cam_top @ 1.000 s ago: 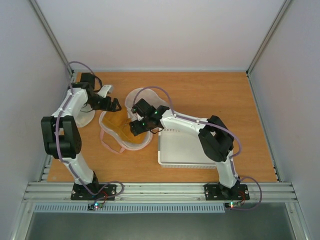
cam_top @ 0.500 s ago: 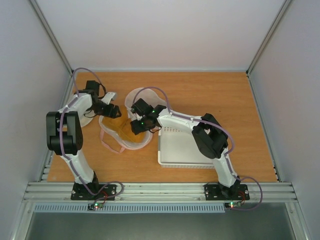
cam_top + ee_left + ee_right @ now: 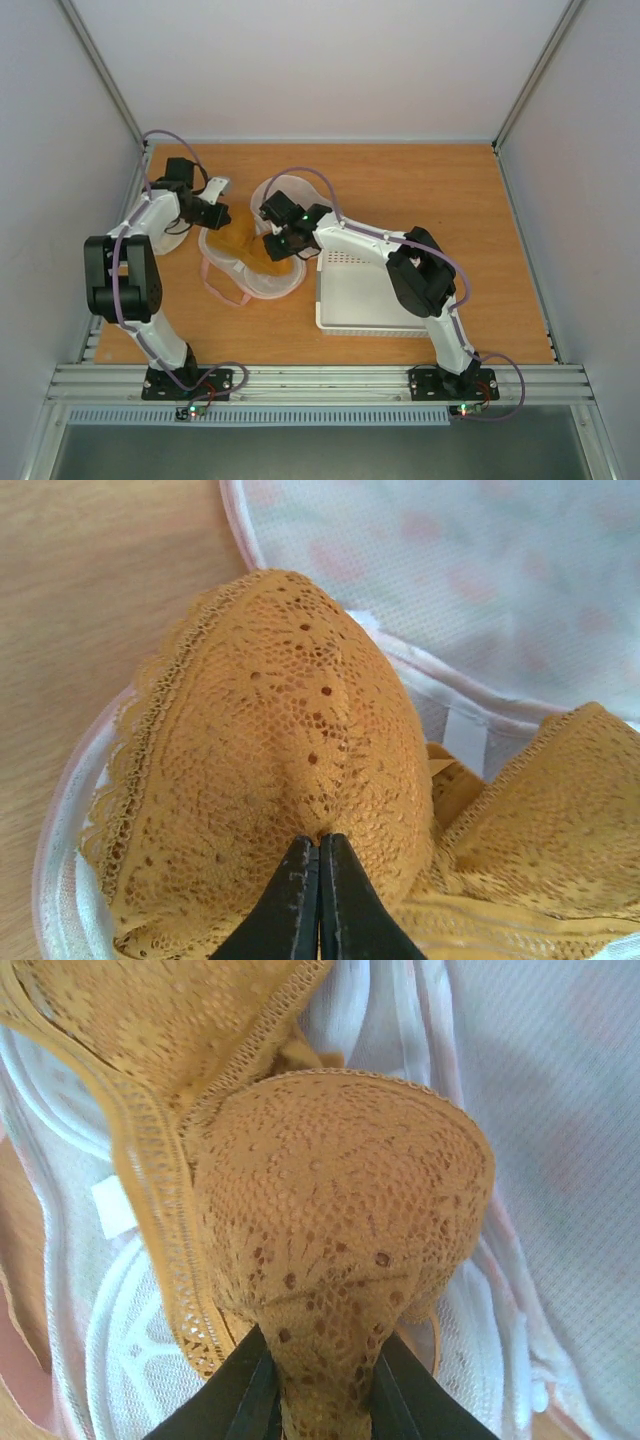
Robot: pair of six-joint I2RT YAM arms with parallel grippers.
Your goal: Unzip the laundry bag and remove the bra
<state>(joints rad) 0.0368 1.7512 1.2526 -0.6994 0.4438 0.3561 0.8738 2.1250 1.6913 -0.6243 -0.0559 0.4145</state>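
Mustard lace bra (image 3: 330,1190) sits in the unzipped laundry bag (image 3: 560,1110) on the surface (image 3: 90,600); right pincer (image 3: 320,1395) closing on one cup's edge, left pincer (image 3: 318,905) closed, apparently nipping the other cup, so both can lift it out.

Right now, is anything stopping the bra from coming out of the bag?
Nothing visible. The bag lies open, the bra is bare on top of it, and the left end effector pinches a cup while the right end effector is closing on the other.
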